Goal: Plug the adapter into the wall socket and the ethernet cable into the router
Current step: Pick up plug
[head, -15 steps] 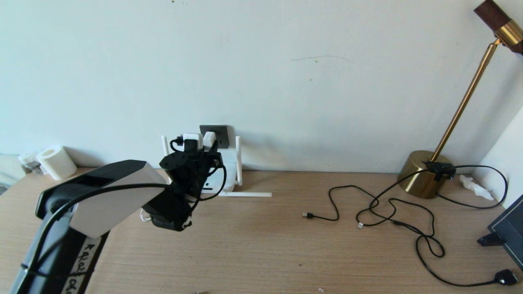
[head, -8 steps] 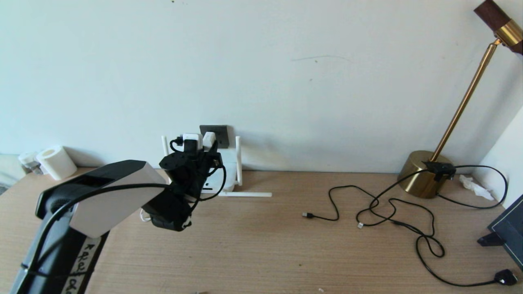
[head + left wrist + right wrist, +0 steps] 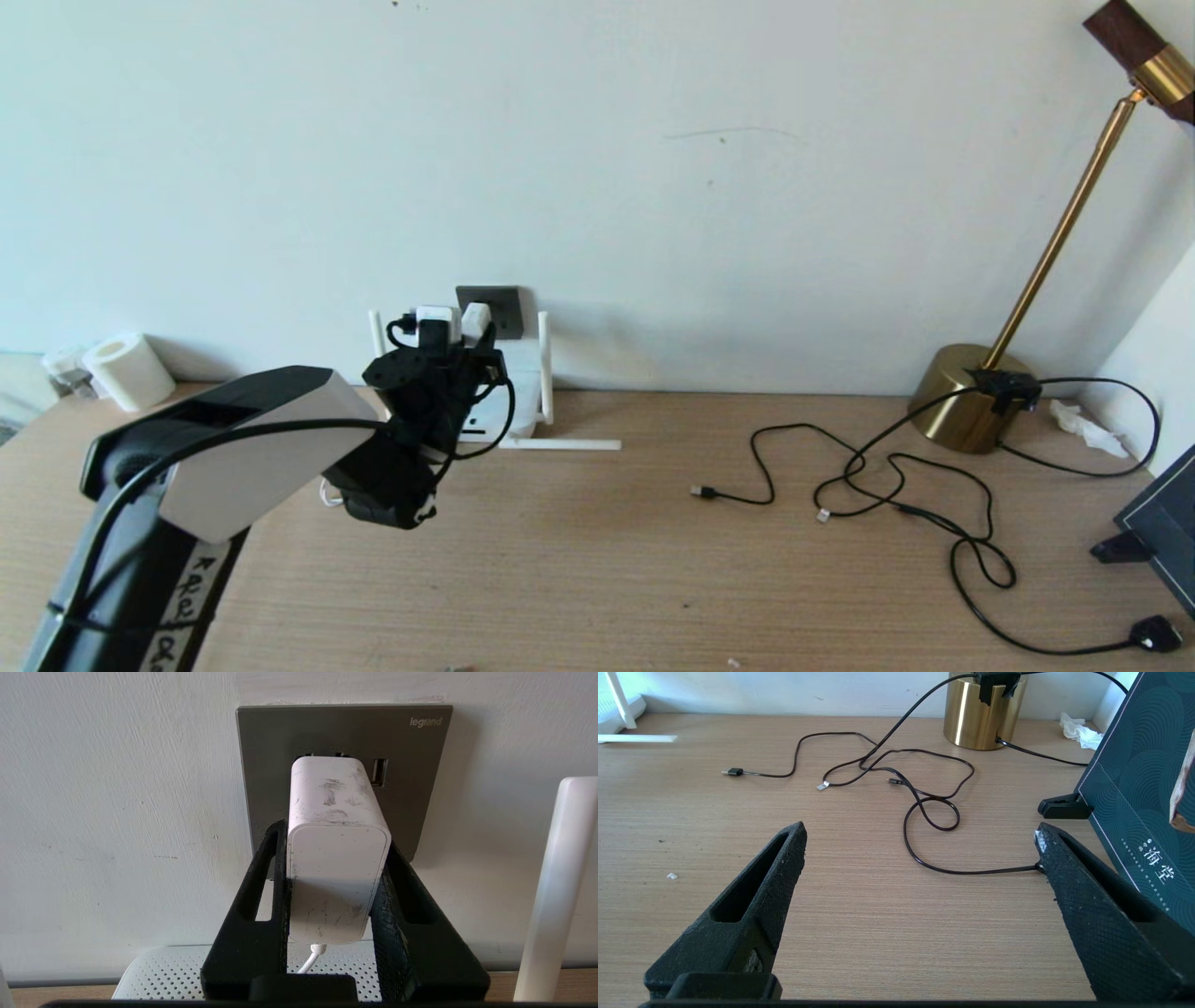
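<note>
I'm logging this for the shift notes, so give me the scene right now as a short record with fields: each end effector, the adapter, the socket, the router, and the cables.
left end effector: shut on the adapter, raised at the wall
adapter: front end against the wall socket; prongs hidden, seating cannot be told
wall socket: dark grey plate, USB port beside the adapter
router: white, on the desk below the socket
right end effector: open, empty, low over the desk
ethernet cable: loose on the desk, not plugged in
lamp: brass base, desk's right

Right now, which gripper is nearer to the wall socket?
Left. The left gripper holds the adapter right at the wall socket. The right gripper hovers open over the table, away from it.
</note>
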You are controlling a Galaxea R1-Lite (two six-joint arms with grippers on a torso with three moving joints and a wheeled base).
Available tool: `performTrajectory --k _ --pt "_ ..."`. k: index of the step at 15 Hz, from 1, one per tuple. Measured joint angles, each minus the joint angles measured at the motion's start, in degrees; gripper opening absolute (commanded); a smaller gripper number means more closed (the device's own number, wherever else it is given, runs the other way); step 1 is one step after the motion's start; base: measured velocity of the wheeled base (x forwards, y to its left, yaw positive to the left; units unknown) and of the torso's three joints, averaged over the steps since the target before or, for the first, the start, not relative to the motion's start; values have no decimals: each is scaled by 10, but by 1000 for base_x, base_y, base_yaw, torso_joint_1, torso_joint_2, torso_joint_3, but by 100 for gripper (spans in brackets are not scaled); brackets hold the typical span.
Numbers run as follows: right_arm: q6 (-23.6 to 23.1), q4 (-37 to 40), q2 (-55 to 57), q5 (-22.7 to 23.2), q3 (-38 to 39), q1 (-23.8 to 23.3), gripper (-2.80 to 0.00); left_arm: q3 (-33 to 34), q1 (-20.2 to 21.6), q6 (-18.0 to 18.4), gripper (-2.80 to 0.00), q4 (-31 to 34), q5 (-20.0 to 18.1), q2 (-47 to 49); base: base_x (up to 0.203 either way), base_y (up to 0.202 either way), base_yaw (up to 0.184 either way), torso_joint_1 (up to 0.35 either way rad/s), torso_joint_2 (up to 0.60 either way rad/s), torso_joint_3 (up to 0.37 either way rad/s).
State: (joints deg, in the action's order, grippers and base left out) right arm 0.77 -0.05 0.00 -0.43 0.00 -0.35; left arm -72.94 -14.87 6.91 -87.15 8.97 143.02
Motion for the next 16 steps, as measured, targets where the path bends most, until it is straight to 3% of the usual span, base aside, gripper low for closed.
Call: performTrajectory --k 16 --pt "0 0 0 0 0 0 0 -3 2 -1 -280 0 -1 0 0 0 0 0 0 0"
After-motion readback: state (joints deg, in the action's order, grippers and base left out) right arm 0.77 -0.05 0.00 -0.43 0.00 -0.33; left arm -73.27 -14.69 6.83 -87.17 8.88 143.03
